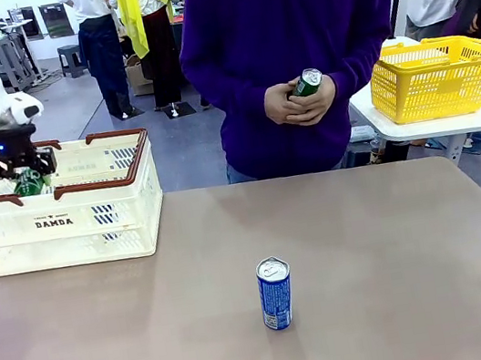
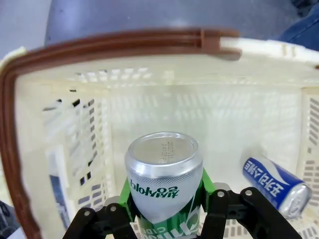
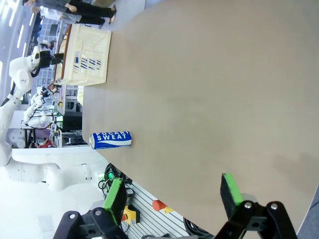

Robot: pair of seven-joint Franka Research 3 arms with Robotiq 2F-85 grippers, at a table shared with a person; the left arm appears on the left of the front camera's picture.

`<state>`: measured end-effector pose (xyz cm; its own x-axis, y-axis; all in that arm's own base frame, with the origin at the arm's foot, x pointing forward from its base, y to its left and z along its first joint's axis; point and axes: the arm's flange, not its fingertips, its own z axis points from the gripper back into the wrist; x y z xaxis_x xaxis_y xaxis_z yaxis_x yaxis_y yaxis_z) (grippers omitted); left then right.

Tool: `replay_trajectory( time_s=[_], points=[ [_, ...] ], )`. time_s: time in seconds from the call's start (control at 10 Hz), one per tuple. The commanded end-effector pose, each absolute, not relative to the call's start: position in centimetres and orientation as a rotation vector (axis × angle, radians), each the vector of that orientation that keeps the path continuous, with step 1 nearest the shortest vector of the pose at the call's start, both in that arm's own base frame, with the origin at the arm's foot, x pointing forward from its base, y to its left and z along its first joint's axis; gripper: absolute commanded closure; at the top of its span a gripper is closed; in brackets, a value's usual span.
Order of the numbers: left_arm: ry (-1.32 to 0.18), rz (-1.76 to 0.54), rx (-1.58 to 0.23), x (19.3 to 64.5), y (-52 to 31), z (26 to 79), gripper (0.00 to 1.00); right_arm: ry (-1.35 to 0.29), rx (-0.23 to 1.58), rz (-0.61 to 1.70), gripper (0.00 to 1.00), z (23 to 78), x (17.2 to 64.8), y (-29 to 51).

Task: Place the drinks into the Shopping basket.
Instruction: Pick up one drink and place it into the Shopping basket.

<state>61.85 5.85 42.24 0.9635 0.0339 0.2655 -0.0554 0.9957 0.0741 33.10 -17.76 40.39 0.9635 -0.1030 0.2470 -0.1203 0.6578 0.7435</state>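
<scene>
An upright blue can (image 1: 276, 293) is noted mid-table; a further green can (image 1: 306, 84) is held in the person's hands (image 1: 294, 104), a yellow basket (image 1: 439, 77) nearby. Within the Shopping basket (image 1: 63, 223), a green can (image 2: 164, 164) is clamped by the left gripper (image 2: 165, 204) and a second blue can (image 2: 273, 180) lies on its side. The right gripper (image 3: 173, 191) is recorded wide open, empty.

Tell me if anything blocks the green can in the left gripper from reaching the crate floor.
Nothing visible does. The left gripper holds the green can over bare floor of the Shopping basket; a blue can lies on that floor off to one side, apart from it.
</scene>
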Motion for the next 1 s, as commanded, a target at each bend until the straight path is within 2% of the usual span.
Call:
replay_trajectory(
  time_s=[0.0, 0.5, 0.6, 0.7, 0.9],
  points=[
    [-0.243, 0.025, 0.073, 61.5, 5.9, 41.2, 1.00, -0.271, 0.854, 0.011, 0.00, 40.6, 32.9, -17.8],
    [-0.182, 0.016, 0.079, 62.3, 5.2, 37.8, 0.98, -0.271, 0.854, 0.011, 0.00, 40.6, 32.9, -17.8],
    [-0.184, 0.029, 0.071, 62.5, 5.2, 37.7, 0.55, -0.271, 0.854, 0.011, 0.00, 40.6, 32.9, -17.8],
    [-0.182, 0.028, 0.073, 62.6, 5.2, 37.5, 0.00, -0.271, 0.854, 0.011, 0.00, 40.6, 32.9, -17.8],
    [-0.190, 0.030, 0.064, 62.6, 5.2, 37.6, 0.00, -0.271, 0.854, 0.011, 0.00, 40.6, 32.9, -17.8]
  ],
)
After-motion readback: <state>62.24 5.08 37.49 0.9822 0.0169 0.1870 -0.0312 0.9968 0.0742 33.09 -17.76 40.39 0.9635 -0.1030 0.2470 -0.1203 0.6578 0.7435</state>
